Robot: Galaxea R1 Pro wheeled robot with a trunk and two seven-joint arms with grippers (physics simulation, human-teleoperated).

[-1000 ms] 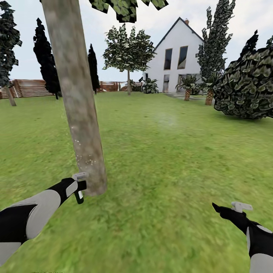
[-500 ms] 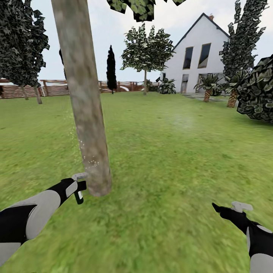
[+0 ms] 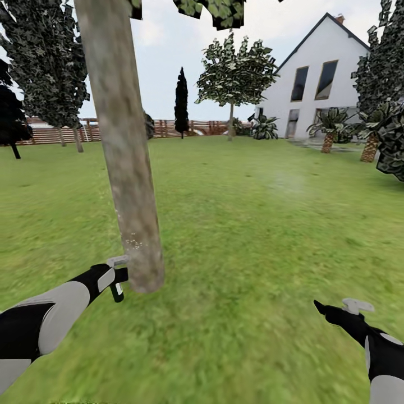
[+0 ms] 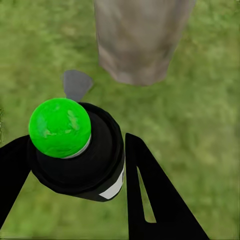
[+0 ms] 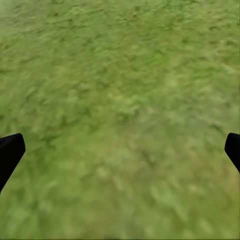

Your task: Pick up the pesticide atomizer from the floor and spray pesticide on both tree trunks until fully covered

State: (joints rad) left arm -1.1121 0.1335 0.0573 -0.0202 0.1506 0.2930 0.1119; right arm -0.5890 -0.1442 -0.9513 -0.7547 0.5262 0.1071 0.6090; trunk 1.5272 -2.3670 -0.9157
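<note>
My left gripper (image 3: 119,279) is shut on the pesticide atomizer (image 3: 117,289), a small dark sprayer with a pale nozzle. In the left wrist view the atomizer (image 4: 75,155) is a black body with a green cap between the two black fingers (image 4: 150,195). It sits right beside the base of a thick pale tree trunk (image 3: 120,146), which the left wrist view shows close ahead as the trunk (image 4: 140,40). Whitish pesticide speckles (image 3: 134,242) dot the trunk low down. A second pale-trunked tree (image 3: 230,120) stands far off. My right gripper (image 3: 322,307) is open over grass, fingertips (image 5: 10,152) wide apart.
A green lawn (image 3: 264,235) stretches to a brown slatted fence (image 3: 168,128). A white house (image 3: 320,90) stands at the back right with palm-like plants (image 3: 328,132) in front. Dark thin trees (image 3: 181,104) and a bush (image 3: 393,151) ring the lawn.
The whole picture has slid to the right, so the camera has turned left. Both arms keep their places in the picture. Fewer speckles float beside the trunk.
</note>
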